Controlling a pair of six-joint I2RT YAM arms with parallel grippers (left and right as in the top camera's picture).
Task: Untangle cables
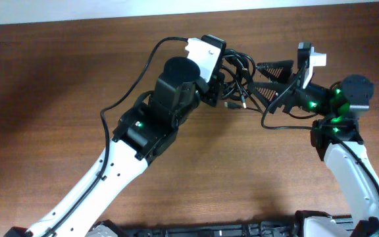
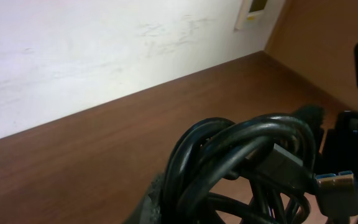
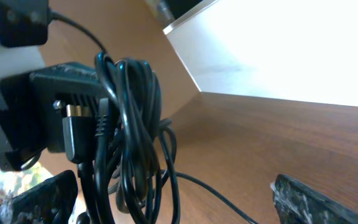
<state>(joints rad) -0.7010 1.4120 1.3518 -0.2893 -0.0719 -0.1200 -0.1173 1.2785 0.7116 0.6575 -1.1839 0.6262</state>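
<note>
Cables [image 2: 241, 155], wound into one black knotted bundle, are clamped by the closed fingers of the left gripper [image 1: 220, 83]. They appear to be lifted off the table [image 1: 58, 79], though contact underneath cannot be ruled out. That would let loops and plugs hang free. At 3 o'clock of the bundle the right gripper [image 1: 272, 82] is spread wide and empty, likely placed to take a strand. Overhead, the bundle is found at 1 o'clock of the table's middle.
</note>
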